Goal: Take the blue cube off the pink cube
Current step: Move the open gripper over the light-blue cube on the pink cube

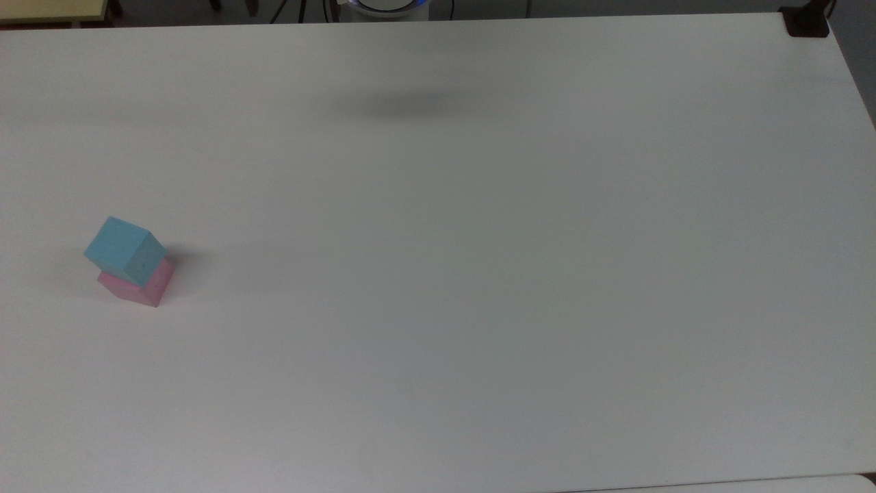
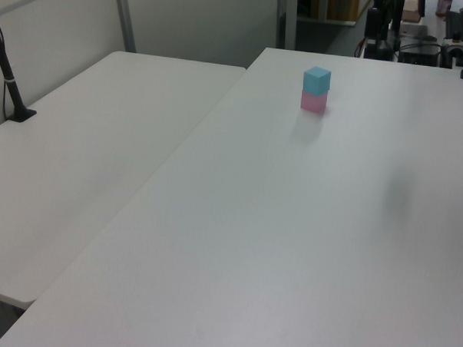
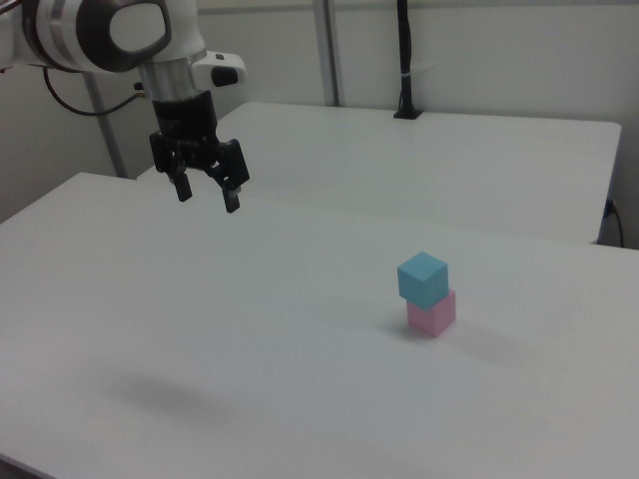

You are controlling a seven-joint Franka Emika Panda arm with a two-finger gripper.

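The blue cube [image 1: 125, 250] sits on top of the pink cube [image 1: 140, 285], turned slightly against it, near the top view's left edge of the white table [image 1: 479, 274]. The same stack appears in the left view, blue cube [image 2: 317, 80] over pink cube [image 2: 313, 102], and in the right view, blue cube [image 3: 422, 277] over pink cube [image 3: 431, 313]. My gripper [image 3: 209, 195] hangs open and empty high above the table, far toward the right view's left of the stack. Its black fingers [image 3: 231, 198] point down.
A second white table [image 2: 86, 152] adjoins on the left view's left, with a black post [image 2: 9, 79] standing on it. A dark mount [image 1: 806, 24] sits at the top view's far right corner. Equipment [image 2: 421, 43] stands beyond the table's far end.
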